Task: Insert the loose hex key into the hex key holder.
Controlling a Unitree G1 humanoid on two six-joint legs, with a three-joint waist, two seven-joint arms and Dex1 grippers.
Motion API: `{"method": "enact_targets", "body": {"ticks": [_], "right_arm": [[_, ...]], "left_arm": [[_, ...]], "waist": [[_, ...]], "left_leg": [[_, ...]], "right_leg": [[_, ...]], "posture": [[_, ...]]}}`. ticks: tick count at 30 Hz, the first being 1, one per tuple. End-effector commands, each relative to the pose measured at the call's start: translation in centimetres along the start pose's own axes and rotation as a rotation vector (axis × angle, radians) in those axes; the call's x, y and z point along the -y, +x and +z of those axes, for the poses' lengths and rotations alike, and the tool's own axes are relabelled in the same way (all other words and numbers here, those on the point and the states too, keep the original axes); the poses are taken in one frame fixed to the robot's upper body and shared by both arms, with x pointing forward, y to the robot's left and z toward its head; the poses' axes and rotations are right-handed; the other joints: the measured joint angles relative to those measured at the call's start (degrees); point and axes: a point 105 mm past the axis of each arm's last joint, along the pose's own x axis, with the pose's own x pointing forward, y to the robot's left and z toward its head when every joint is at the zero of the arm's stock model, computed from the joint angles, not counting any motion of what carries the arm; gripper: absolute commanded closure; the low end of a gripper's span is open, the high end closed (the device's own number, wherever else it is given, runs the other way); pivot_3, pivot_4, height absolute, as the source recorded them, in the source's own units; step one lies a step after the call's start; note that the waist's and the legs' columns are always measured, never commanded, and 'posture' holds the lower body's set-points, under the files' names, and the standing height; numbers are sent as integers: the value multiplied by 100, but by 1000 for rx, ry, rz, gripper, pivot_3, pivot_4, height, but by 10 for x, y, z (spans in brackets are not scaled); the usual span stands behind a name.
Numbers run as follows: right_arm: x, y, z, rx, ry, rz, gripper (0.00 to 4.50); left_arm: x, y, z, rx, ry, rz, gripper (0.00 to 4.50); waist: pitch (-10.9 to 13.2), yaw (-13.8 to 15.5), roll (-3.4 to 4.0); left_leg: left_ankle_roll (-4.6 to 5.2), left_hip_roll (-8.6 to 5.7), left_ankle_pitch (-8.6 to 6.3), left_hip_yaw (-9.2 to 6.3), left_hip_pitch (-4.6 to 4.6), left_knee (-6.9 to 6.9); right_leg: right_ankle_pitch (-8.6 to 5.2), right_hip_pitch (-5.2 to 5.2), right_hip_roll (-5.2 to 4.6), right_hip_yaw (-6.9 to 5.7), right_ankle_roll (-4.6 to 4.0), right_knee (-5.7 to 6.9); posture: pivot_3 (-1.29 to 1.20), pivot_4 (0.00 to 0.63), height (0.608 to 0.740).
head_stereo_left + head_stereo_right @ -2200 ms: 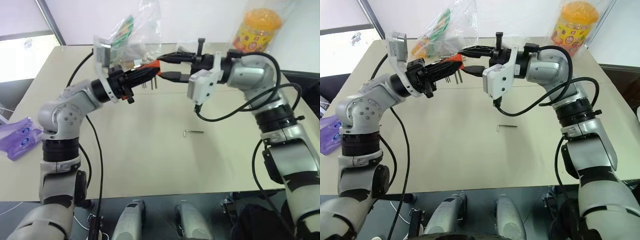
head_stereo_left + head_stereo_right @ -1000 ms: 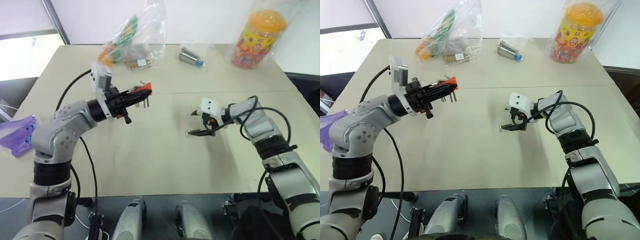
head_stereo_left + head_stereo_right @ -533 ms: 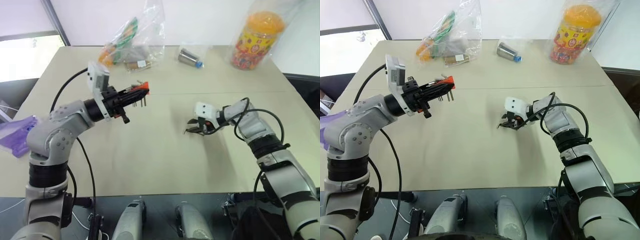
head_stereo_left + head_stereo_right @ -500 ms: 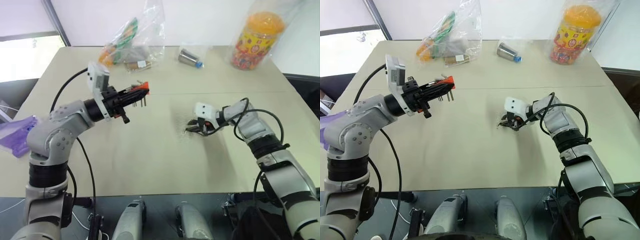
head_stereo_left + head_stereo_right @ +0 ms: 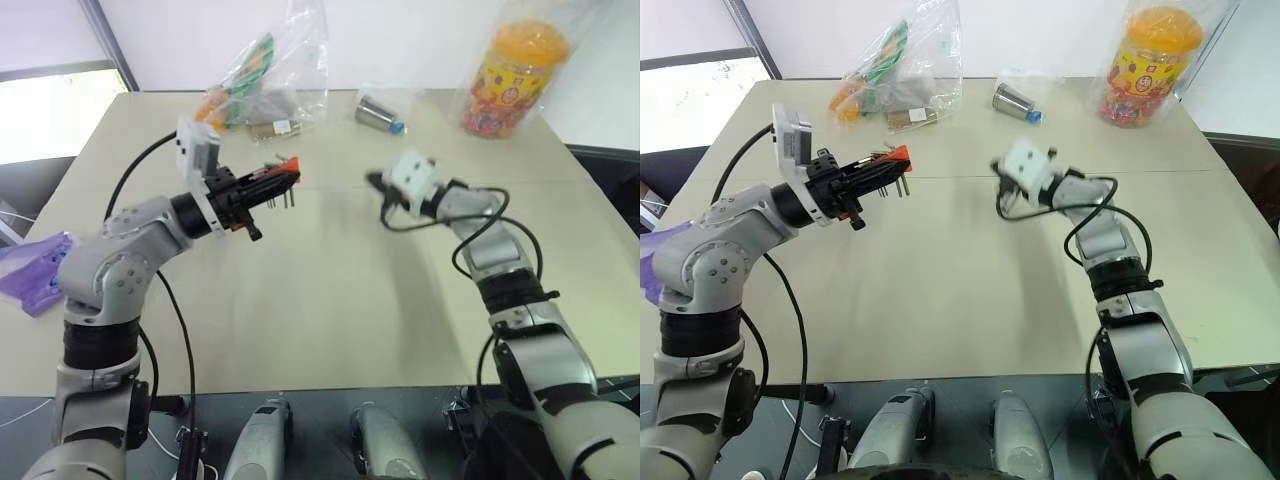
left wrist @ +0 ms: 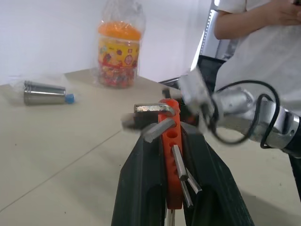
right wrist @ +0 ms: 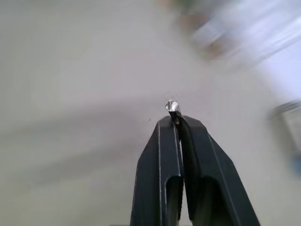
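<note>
Key pinched, holder waiting at 9 o'clock
Your right gripper [image 7: 178,123] clamps the loose hex key [image 7: 172,106], tip protruding; left gripper [image 6: 171,155] grips the hex key holder [image 5: 286,169]. Close leftward.

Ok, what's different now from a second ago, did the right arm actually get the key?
Yes. The right gripper, then open low over the loose hex key on the table, has shut on it and lifted it up toward the hex key holder. The left gripper stays shut on the holder in the same raised spot. The items along the table's far edge are unchanged.
</note>
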Motion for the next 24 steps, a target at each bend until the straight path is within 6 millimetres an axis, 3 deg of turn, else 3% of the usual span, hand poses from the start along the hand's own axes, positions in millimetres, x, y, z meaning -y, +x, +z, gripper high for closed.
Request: {"method": "enact_targets", "body": {"ticks": [1, 4, 8, 13, 24], "right_arm": [[31, 2, 78, 283, 251, -182, 4472], [24, -1, 112, 397, 445, -136, 4472], [3, -9, 138, 480, 625, 6, 4472], [-21, -15, 142, 495, 687, 100, 4472], [-41, -1, 137, 500, 593, 56, 4472]], "left_arm": [[2, 7, 15, 43, 49, -22, 4500], [-1, 14, 15, 44, 48, -34, 4500], [-7, 21, 14, 41, 53, -38, 4500], [-9, 29, 16, 46, 64, -64, 4500], [-5, 34, 19, 61, 68, -95, 4500]], "waist": [[0, 4, 0], [0, 27, 0], [0, 38, 0], [0, 12, 1], [0, -6, 1]], "left_leg": [[0, 0, 0, -3, 0, -1], [0, 1, 0, -9, 0, -1], [0, -3, 0, -11, 1, 0], [1, -2, 0, -9, 1, -4], [1, 0, 0, -5, 0, -8]], "right_leg": [[0, 1, 0, -1, 0, 0], [0, 3, 0, -6, 0, 1], [0, 6, -5, -11, 0, 0], [0, 4, -4, -11, -1, -1], [0, -2, -1, -11, -1, 0]], "posture": [[0, 150, 740], [0, 150, 740], [0, 150, 740], [0, 150, 740], [0, 150, 740]]}}
